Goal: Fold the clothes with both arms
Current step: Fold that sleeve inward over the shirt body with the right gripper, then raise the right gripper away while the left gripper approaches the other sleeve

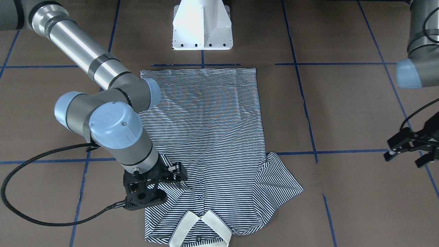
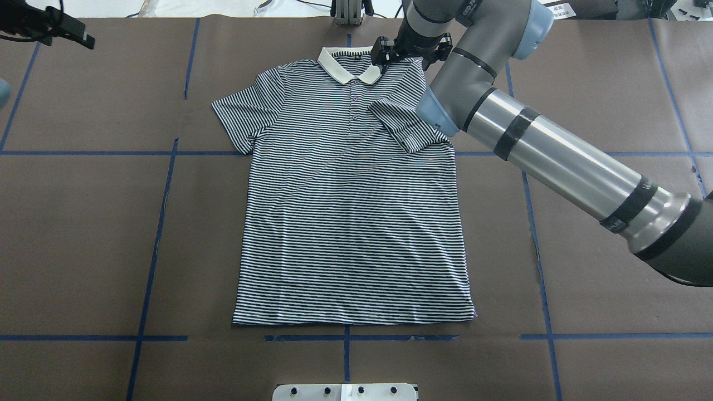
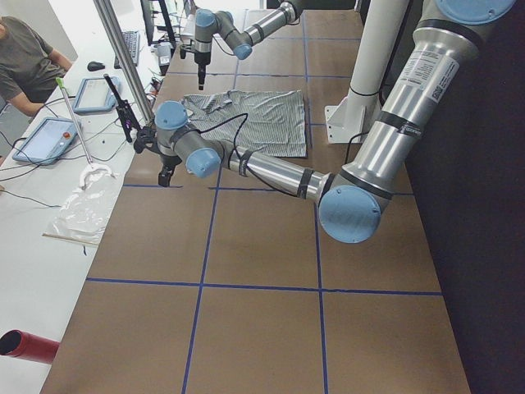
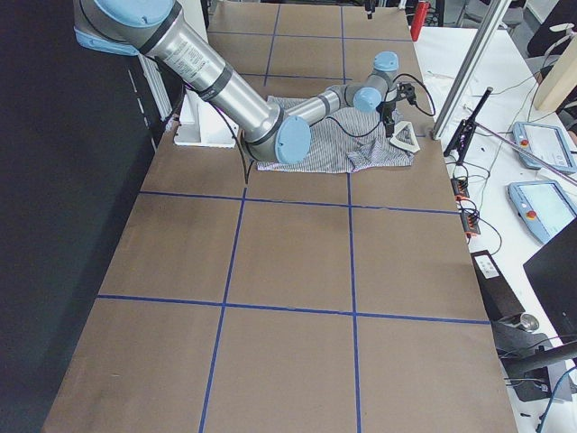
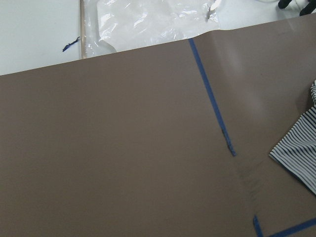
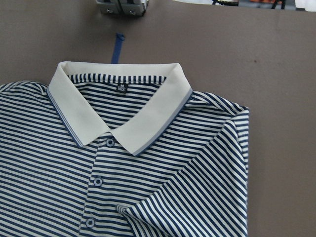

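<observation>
The right claw (image 1: pixel 175 171) hangs just above the polo shirt (image 2: pixel 351 223) at the shoulder beside the collar (image 6: pixel 118 108). Its jaws are spread and hold nothing. Its own wrist camera shows none of its fingers, only the cream collar, the buttons (image 6: pixel 109 142) and the striped cloth. The sleeve (image 2: pixel 404 125) on that side lies folded in over the chest (the overhead view shows it best), while the other sleeve (image 2: pixel 239 114) lies spread flat.

The left claw (image 1: pixel 408 154) hovers well off to the side over the bare brown tabletop (image 2: pixel 83 223), jaws apart and empty. Its wrist camera catches only a striped corner of the shirt. The shirt lies face up in the middle of the tabletop, with its hem toward the white pedestal (image 1: pixel 202 27).
</observation>
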Controlling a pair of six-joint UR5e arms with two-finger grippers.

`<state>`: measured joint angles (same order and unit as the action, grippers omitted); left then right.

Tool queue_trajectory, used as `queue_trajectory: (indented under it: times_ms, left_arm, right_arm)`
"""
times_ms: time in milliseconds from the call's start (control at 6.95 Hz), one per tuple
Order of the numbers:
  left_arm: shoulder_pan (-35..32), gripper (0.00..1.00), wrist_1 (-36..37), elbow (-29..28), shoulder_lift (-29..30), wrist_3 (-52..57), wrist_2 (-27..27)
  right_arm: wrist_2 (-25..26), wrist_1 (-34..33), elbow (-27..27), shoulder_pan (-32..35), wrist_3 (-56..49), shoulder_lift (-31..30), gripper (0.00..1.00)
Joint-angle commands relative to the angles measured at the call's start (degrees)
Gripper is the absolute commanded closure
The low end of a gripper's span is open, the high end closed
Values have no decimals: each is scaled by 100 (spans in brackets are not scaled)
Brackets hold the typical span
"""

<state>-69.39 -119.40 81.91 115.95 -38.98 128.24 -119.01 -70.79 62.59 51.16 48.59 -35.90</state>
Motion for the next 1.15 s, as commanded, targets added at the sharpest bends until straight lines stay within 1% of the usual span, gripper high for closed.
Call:
queue_trajectory:
  times_ms: [0, 144, 288, 432, 575, 719, 1007]
  left_arm:
    - [1212, 0, -373, 9, 374, -2254, -1243]
    - [1662, 0, -417, -226, 567, -2672, -2041]
    - [1875, 0, -505, -855, 969, -2745, -2458]
    - [2016, 0, -914, -1296, 1051, -2737, -2592]
    - [2261, 0, -1249, -1675, 1113, -2763, -2968]
    - [2342, 1, -1270, -1870, 1140, -2746, -3111]
    - [2369, 3, -1279, -2187, 1324, -2711, -3121]
  right_arm:
    - [-638, -794, 1636, 375, -24, -1037, 0]
    - [-885, -787, 1808, 421, 2, -1199, 0]
    - [-844, -779, 1801, 404, 10, -1235, 0]
    - [-843, -770, 1784, 412, 11, -1244, 0]
    - [-843, -761, 1775, 412, 28, -1244, 0]
    - [-835, -735, 1740, 386, 98, -1236, 0]
    - [-834, -717, 1740, 386, 186, -1227, 0]
